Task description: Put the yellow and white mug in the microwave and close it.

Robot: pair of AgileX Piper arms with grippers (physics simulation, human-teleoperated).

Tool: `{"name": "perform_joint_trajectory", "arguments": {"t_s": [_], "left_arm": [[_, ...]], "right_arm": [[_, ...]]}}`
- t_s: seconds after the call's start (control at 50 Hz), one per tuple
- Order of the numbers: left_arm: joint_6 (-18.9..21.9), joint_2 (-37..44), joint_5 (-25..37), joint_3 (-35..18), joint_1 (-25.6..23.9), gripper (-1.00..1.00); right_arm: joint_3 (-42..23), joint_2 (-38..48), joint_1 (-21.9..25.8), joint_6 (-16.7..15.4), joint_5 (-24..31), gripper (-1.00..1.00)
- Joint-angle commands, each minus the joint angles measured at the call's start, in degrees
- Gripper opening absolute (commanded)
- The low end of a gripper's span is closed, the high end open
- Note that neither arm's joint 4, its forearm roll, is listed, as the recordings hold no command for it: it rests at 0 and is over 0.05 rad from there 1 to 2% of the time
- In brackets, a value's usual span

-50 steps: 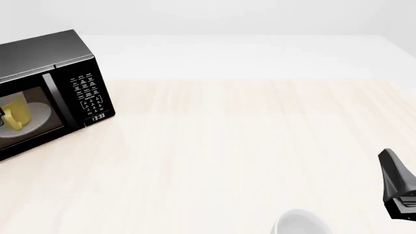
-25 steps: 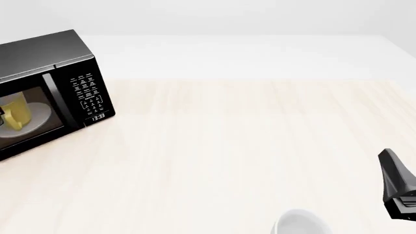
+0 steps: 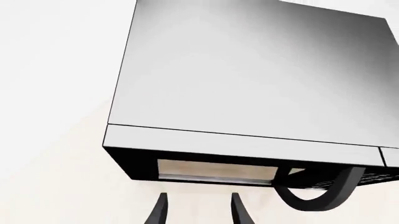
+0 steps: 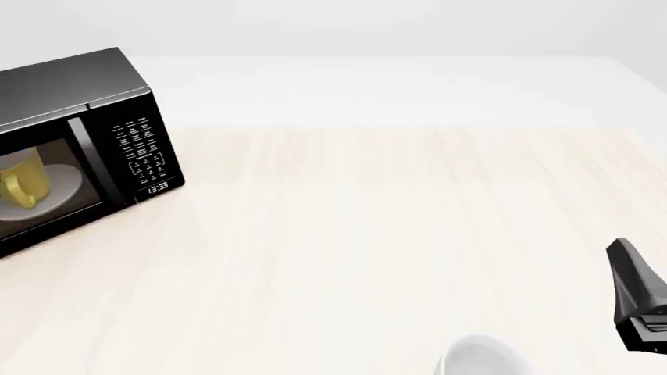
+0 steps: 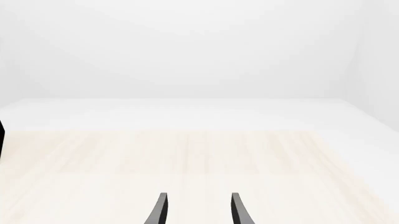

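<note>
Sitting inside the microwave (image 4: 78, 141), the yellow and white mug (image 4: 23, 181) stands upright on the round white plate (image 4: 65, 187), its yellow handle turned toward the front. It shows through the microwave's open front at the far left of the front view, and nothing grips it. The microwave rests on the left side of the pale wooden table (image 4: 376, 234), its button panel and lit clock display on its right end; its door is open.

Seen from the left wrist, the left gripper (image 3: 198, 210) hangs over the table in front of the microwave, near its front edge and curved door handle (image 3: 321, 193), with its two fingers apart and nothing between them.

Over on the right side of the table, the right gripper (image 5: 198, 210) is likewise spread with nothing held, pointing across bare table. A plain white mug (image 4: 479, 358) sits at the near edge, just left of that arm.
</note>
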Motion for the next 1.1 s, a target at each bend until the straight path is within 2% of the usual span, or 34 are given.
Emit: {"name": "perform_joint_trajectory", "arguments": {"t_s": [0.02,0.12,0.38,0.7,1.1], "left_arm": [[0.4,-6.5,2.0,1.3,-0.7,1.0],[2.5,-12.1,3.7,1.3,0.9,1.0],[2.0,-23.7,10.2,0.2,-3.7,1.0],[3.2,-33.4,18.7,-1.6,-5.0,1.0],[1.3,-42.6,28.1,-4.5,-6.7,1.0]], "right_arm": [[0.0,0.0,0.0,0.0,0.0,1.0],[0.0,0.0,0.0,0.0,0.0,1.0],[0.0,0.0,0.0,0.0,0.0,1.0],[0.0,0.0,0.0,0.0,0.0,1.0],[0.0,0.0,0.0,0.0,0.0,1.0]]}}
